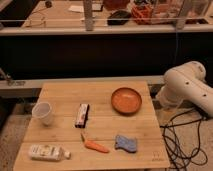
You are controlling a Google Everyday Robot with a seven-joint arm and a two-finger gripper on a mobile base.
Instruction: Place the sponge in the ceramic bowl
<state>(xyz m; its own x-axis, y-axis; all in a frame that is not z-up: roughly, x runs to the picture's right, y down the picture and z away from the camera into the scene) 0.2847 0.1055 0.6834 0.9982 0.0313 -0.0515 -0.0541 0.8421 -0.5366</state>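
Note:
The blue-grey sponge [126, 143] lies flat near the front right of the wooden table [62, 95]. The orange-brown ceramic bowl [126, 100] stands empty at the table's back right, a short way behind the sponge. The gripper is out of view. Only white links of my arm [186, 86] show, off the table's right edge beside the bowl. Nothing touches the sponge.
An orange carrot [95, 146] lies just left of the sponge. A packet [81, 115] lies mid-table, a white cup [43, 113] stands at the left, and a pale bottle [47, 152] lies at the front left. Black cables [182, 142] trail on the floor at right.

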